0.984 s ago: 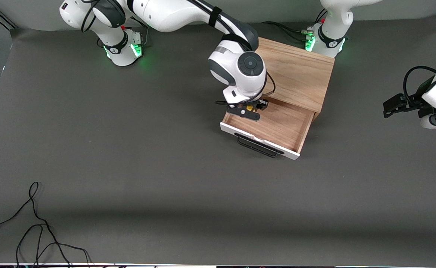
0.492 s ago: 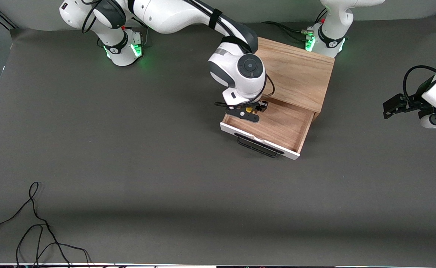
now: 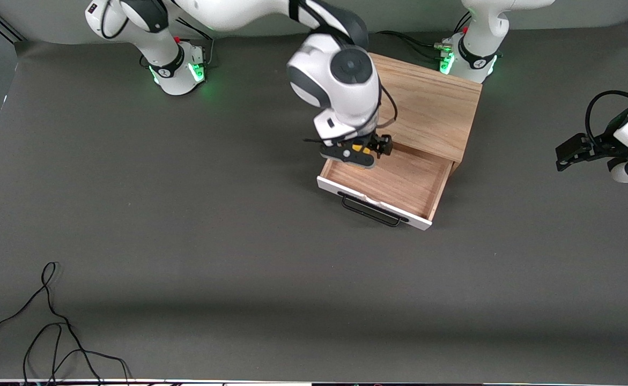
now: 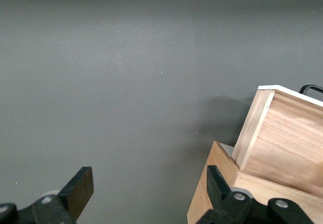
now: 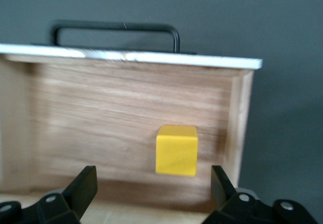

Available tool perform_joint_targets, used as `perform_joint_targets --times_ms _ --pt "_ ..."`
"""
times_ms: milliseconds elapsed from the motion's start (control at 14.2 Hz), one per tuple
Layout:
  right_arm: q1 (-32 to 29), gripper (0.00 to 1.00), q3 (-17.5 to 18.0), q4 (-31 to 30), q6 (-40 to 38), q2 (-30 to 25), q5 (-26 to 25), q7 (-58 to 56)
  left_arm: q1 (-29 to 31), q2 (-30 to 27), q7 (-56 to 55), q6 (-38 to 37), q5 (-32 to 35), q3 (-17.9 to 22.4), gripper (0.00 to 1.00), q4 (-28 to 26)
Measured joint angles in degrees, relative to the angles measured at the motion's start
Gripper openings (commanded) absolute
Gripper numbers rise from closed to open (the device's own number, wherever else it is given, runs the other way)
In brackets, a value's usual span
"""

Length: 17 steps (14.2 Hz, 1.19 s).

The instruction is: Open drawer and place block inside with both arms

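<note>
Right gripper (image 3: 357, 153) hangs over the open drawer (image 3: 399, 182), its black fingers (image 5: 83, 186) spread wide and empty. Below it, between the fingertips as the right wrist view shows, the block (image 5: 176, 150) rests on the drawer floor: a small, smooth, bright yellow cube with crisp edges, flat on one face, just beside the drawer's side wall toward the right arm's end of the table and apart from the front panel. The drawer is a shallow light-wood tray with visible grain, closed by a white front panel (image 5: 131, 56) that carries a black bar handle (image 5: 115, 28). It juts from a boxy light oak cabinet (image 3: 431, 104) standing on a matte dark grey table (image 3: 185, 241).

Left gripper (image 3: 574, 150) waits well apart from the drawer, over the table at the left arm's end, its fingers (image 4: 78, 191) also wide and empty.
</note>
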Motion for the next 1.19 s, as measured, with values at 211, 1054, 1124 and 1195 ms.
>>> perform_joint_targets --times_ms 211,1054,1124,1195 --pt "-3.2 1.0 -0.1 0.0 -3.6 -6.3 -0.5 -0.7 0.0 0.0 0.6 -0.2 0.0 0.0 1.0 0.2" --pt "-37.3 1.0 -2.7 -32.0 -5.4 -38.1 -0.8 -48.0 -0.3 -0.1 2.4 -2.1 -0.3 0.0 1.0 0.7" --pt "-38.2 1.0 -4.8 -34.8 -5.3 -40.3 -0.8 -52.3 -0.3 -0.1 2.4 -2.2 -0.4 0.0 1.0 0.7" --pt "-38.6 1.0 -7.1 -37.4 -5.2 -42.1 -0.8 -56.5 -0.3 -0.1 2.4 -2.2 -0.4 0.0 1.0 0.7"
